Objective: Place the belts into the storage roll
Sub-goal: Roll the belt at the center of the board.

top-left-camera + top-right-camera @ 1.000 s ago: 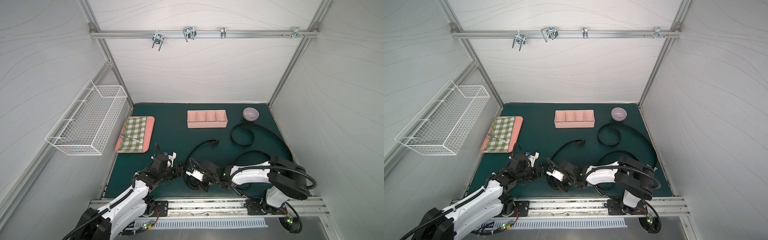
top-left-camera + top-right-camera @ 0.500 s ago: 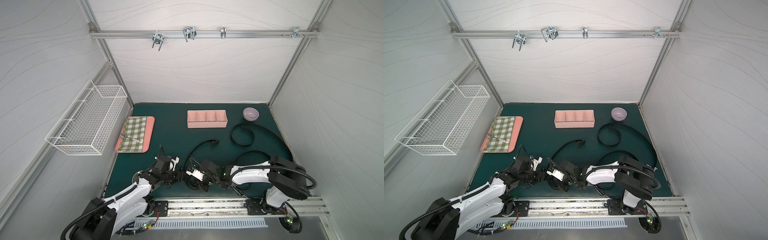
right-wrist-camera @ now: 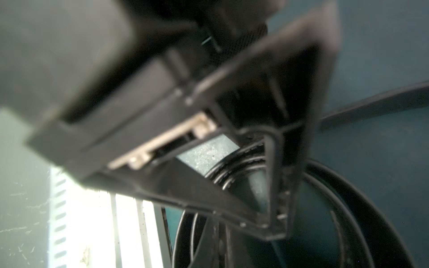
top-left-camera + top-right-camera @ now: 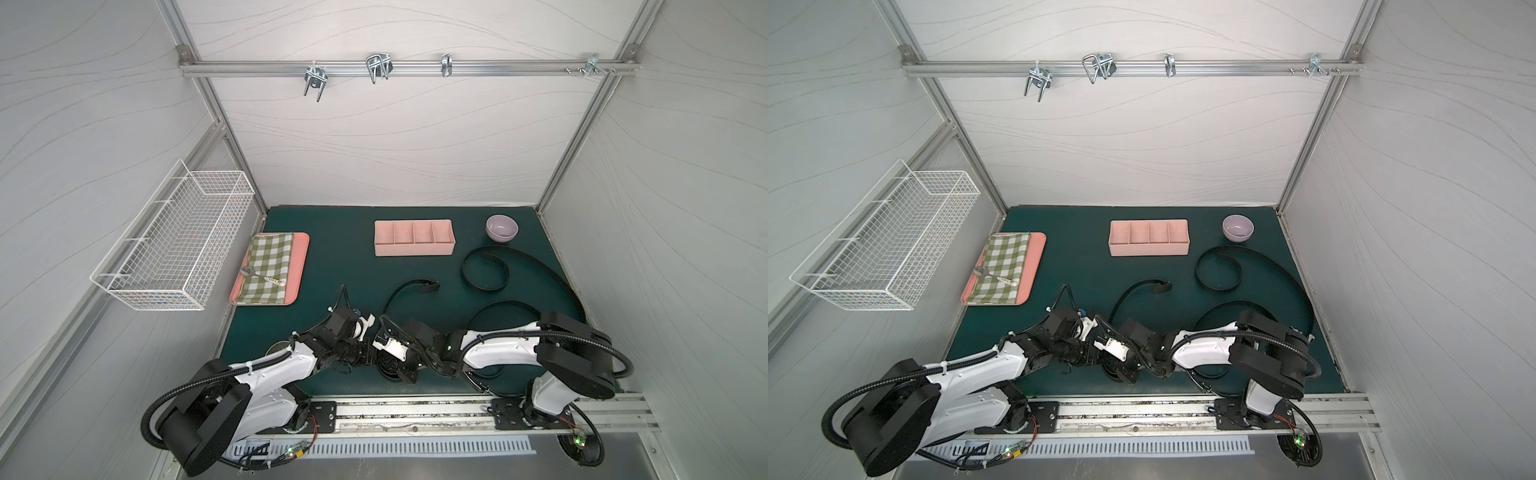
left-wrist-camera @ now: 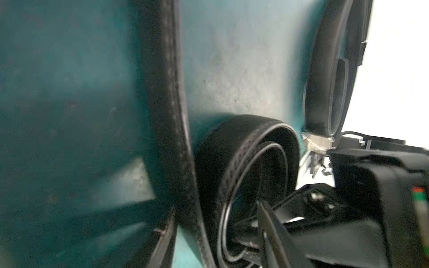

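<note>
Black and stitched along both edges, one belt (image 5: 167,116) is half rolled. Its near end forms a tight coil (image 5: 246,167) standing on edge on the green mat (image 4: 332,249) close to the front rail. Its free end, with the buckle (image 4: 428,286), arcs away toward the far side.

The right gripper (image 4: 401,372) is closed and its tips dip into the middle of the coil; whether they pinch the strap cannot be made out. The left gripper (image 4: 371,360) meets the coil from the left, and the views do not show whether its fingers are open or closed.

A second belt (image 4: 484,270) lies in a loose curl on the right. A third belt (image 4: 505,304) loops under the right arm.

The pink organiser (image 4: 413,245), split into four compartments, sits at the far middle, well apart from all three belts. A lilac bowl (image 4: 502,227) stands just right of it.

On the left, a pink tray (image 4: 300,266) carries a checked cloth (image 4: 268,266) and a spoon (image 4: 262,276). The marks on the spoon's handle are too small to read. A green and orange tag (image 5: 420,197) on the right arm is blurred, and no writing on it is legible.
</note>
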Controlling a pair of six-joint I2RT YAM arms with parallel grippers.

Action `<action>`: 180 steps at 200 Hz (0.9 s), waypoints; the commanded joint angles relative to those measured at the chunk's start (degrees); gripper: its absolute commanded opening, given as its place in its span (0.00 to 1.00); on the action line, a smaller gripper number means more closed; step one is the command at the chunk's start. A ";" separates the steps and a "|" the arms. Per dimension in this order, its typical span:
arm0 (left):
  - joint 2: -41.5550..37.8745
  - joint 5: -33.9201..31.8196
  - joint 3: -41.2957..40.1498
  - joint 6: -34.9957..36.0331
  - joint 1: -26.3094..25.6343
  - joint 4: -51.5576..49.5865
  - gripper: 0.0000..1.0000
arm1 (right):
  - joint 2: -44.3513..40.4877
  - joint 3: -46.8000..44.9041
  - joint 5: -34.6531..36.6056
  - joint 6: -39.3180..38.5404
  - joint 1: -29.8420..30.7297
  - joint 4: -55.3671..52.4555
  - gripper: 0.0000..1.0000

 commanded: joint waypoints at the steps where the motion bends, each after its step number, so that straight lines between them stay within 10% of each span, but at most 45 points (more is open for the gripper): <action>1: 1.04 -3.06 3.16 2.90 -1.55 -2.64 0.43 | 1.98 -1.61 1.88 -0.03 -0.62 -5.27 0.06; 105: 5.68 -12.25 7.55 3.78 -6.68 -6.83 0.12 | 0.65 -2.67 1.87 0.65 0.62 -5.55 0.10; 180: -0.99 -17.59 8.52 3.06 -8.04 -17.02 0.00 | -15.72 -4.76 1.26 9.42 -3.21 -13.65 0.55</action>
